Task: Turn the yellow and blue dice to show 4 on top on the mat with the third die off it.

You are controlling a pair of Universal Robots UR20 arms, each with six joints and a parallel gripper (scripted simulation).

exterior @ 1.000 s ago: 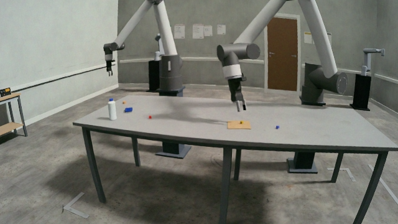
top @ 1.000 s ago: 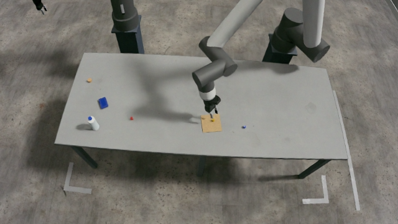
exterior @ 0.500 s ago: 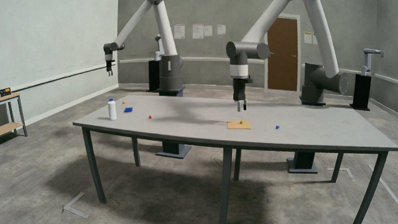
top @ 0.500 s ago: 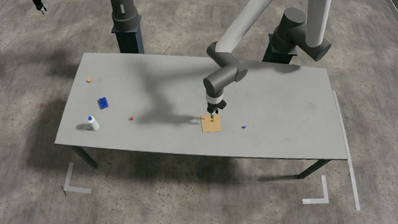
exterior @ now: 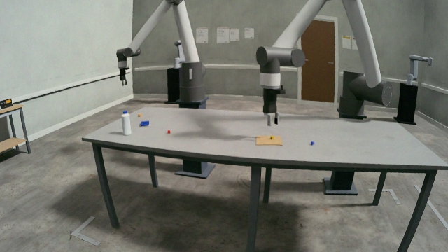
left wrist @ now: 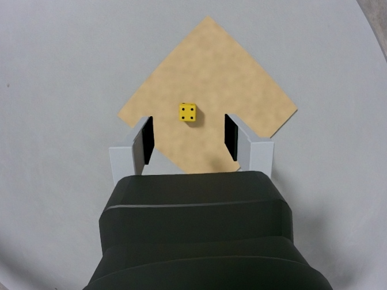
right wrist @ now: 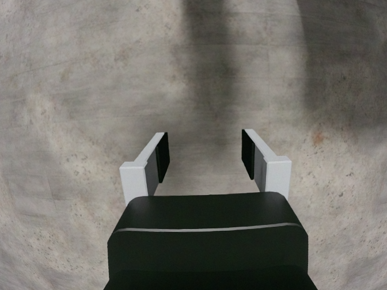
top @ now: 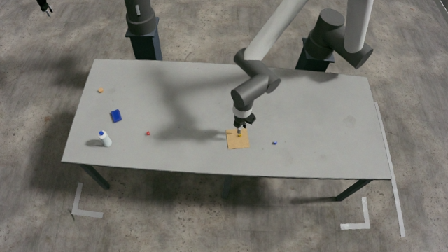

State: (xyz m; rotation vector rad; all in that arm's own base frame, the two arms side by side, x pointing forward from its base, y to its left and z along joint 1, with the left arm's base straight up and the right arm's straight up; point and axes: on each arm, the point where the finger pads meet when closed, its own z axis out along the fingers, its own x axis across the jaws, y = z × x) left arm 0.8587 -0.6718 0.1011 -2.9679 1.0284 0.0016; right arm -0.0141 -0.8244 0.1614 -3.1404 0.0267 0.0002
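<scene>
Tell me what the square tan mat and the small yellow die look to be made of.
Square tan mat: perhaps cork or matte card, from its mottled, shineless face.
Small yellow die: probably smooth plastic, given its even colour.
</scene>
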